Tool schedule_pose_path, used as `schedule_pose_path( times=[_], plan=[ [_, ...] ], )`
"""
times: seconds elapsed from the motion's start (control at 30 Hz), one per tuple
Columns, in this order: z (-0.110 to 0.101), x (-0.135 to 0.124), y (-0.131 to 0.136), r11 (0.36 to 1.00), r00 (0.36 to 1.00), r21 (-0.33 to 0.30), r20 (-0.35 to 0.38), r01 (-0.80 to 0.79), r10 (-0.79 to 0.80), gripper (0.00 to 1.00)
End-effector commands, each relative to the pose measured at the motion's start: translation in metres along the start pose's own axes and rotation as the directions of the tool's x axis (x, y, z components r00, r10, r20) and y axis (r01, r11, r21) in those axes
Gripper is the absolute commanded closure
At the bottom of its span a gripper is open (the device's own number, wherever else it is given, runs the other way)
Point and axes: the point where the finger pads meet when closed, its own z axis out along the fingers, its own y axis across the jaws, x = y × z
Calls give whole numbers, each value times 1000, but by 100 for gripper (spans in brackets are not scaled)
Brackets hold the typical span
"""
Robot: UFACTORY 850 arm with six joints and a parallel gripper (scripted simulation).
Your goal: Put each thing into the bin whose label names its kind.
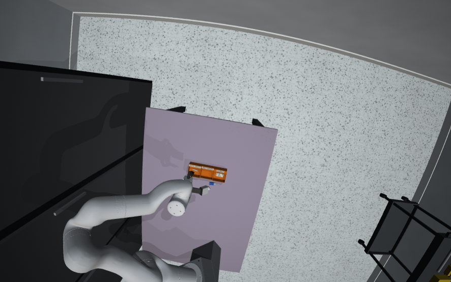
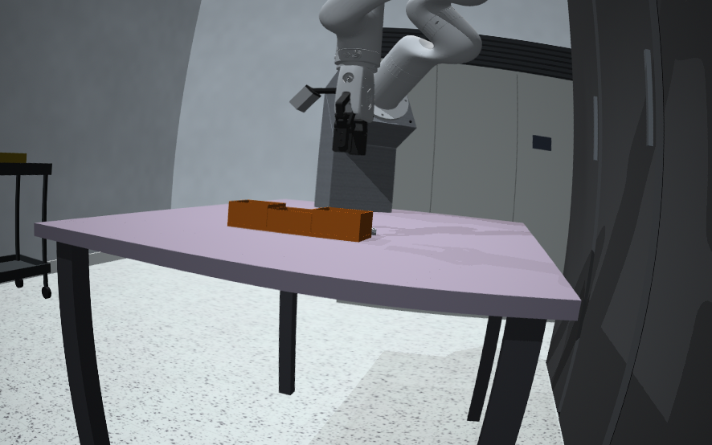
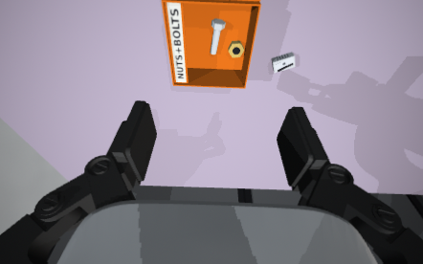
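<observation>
Top view hangs high overhead, looking down, far from the end effector (image 1: pixel 189 175). Exterior sits low at counter (image 2: pixel 458 276) height, facing the end effector (image 2: pixel 349 140) from across the counter. Wrist rides right behind the end effector (image 3: pixel 216 139), looking down. All three share the counter and orange bins (image 3: pixel 207 43).

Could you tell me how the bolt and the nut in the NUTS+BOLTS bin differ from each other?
The bolt is silver-grey, while the nut is brass-yellow. The bolt is a long shank with a head, lying flat; the nut is a short hexagon with a dark hole through it. The bolt looks clearly longer than the nut. Both lie apart from each other inside the orange NUTS+BOLTS bin.
</observation>
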Motion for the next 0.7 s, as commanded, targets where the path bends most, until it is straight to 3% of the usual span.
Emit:
schedule_pose_path(
  times=[0.0,0.07,0.43,0.67],
  plan=[
    [-22,0,-1,1000,1000,0,1,0,0,0],
    [-22,0,-1,1000,1000,0,1,0,0,0],
    [-66,0,-1,1000,1000,0,1,0,0,0],
    [-66,0,-1,1000,1000,0,1,0,0,0]
  ],
)
